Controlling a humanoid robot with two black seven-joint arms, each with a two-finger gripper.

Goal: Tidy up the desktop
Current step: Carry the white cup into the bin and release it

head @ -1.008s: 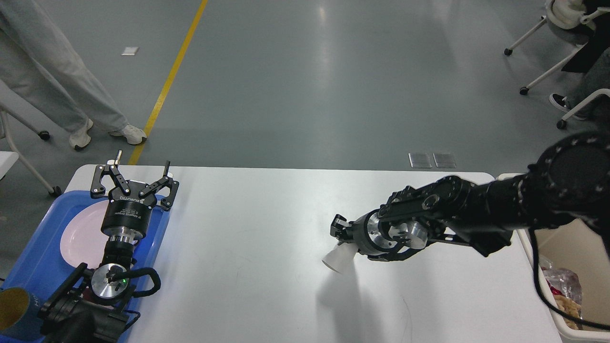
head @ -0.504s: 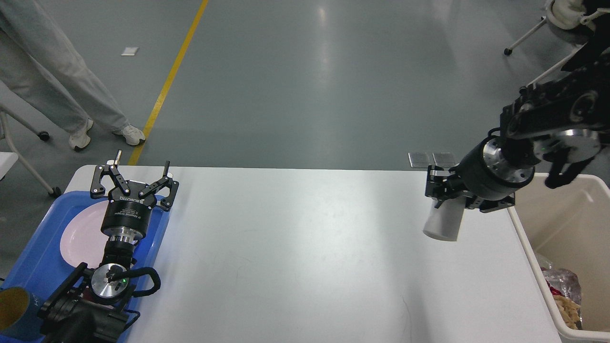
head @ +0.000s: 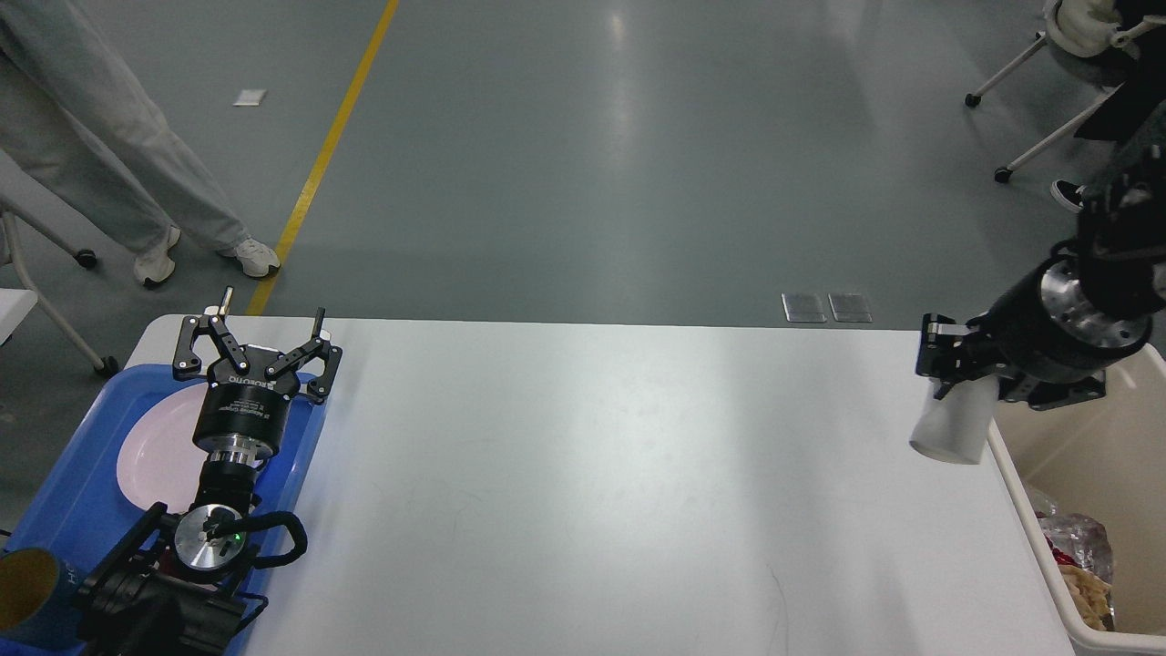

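Desktop point(head: 583, 492), white, rounded corners, spans the middle of the view between both arms.

Right arm enters from the upper right, wrist angled down and left. Right gripper point(head: 943, 369) clamps a white paper cup point(head: 952, 424); cup hangs tilted, open mouth down-left, over the desktop's right edge. Just right of and below this gripper: beige bin point(head: 1020, 510), with crumpled wrappers point(head: 1075, 556) inside at the near end.

Left arm rises from the lower left, pointing away from the head. Left gripper point(head: 260, 339) spread wide, holding nothing, poised over the far end of a blue tray point(head: 82, 492). Below the gripper, in the tray: pale pink plate point(head: 155, 456). Near its arm's base: a yellow-lined cup point(head: 27, 592), partly cut off.

Beyond the left gripper: yellow floor line point(head: 323, 155), a person's legs point(head: 118, 164).
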